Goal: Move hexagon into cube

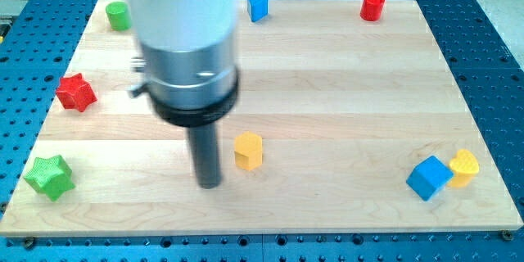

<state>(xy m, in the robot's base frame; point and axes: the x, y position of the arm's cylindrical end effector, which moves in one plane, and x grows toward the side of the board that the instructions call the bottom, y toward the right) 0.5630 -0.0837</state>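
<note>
A yellow hexagon [248, 150] stands on the wooden board [327, 74] a little below its middle. A blue cube [429, 178] sits near the board's bottom right corner, far to the hexagon's right. My tip [210, 183] rests on the board just to the left of the hexagon and slightly lower, a small gap apart from it. The arm's grey body hides part of the board's upper left.
A yellow rounded block [463, 168] touches the blue cube's right side. A red star [76, 92] and a green star [49, 176] lie at the left edge. A green cylinder [118, 15], a blue block [258, 6] and a red cylinder [372, 6] line the top edge.
</note>
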